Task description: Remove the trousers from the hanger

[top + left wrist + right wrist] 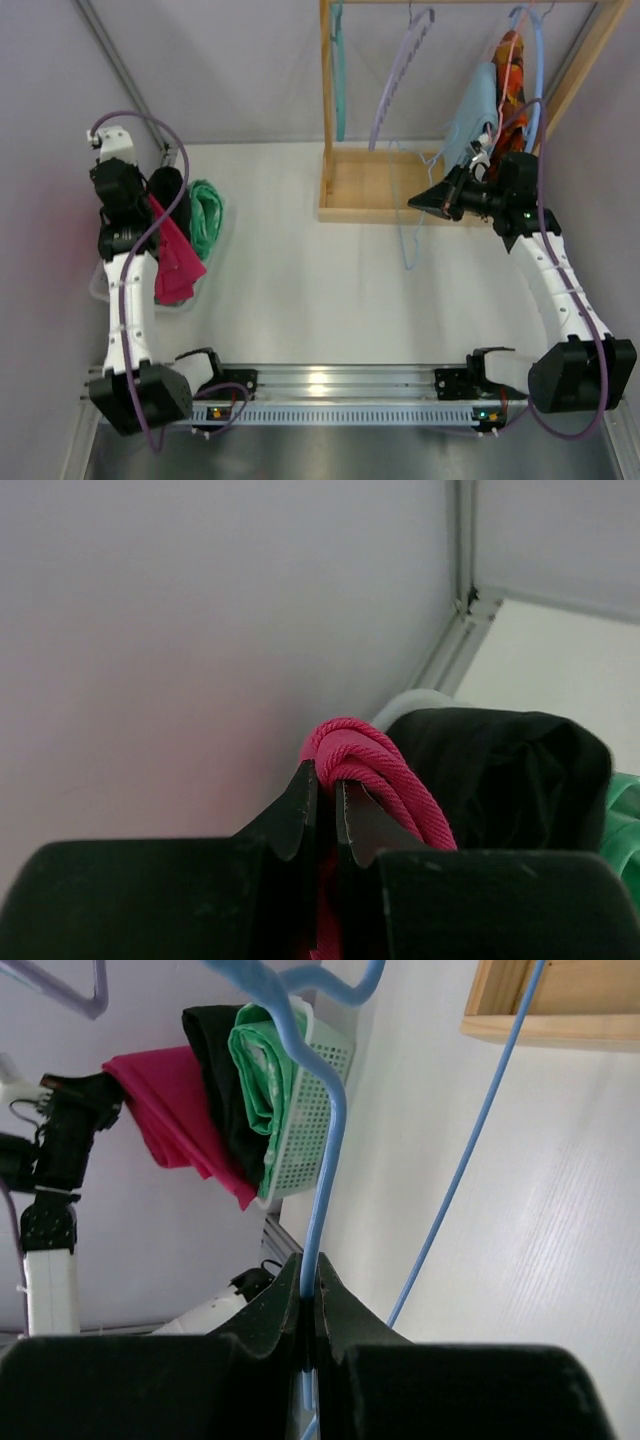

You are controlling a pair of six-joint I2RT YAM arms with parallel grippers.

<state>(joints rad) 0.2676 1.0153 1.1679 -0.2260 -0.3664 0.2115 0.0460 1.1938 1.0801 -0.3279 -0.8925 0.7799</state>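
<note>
Rack (pixel 380 190) at 1 o'clock carries light blue trousers (pixel 475 115) and orange trousers (pixel 510 65) on separate hangers (pixel 332 1160); right gripper (pixel 310 1265) clenched on hanger wire. Gripped hanger is off rail, empty. At 9 o'clock, magenta trousers (pixel 175 260), clamped in left gripper (pixel 325 780), hang at basket (pixel 310 1130) edge; release may miss it. At 12 o'clock, lilac hanger (pixel 400 80) crowds withdrawal path.
</note>
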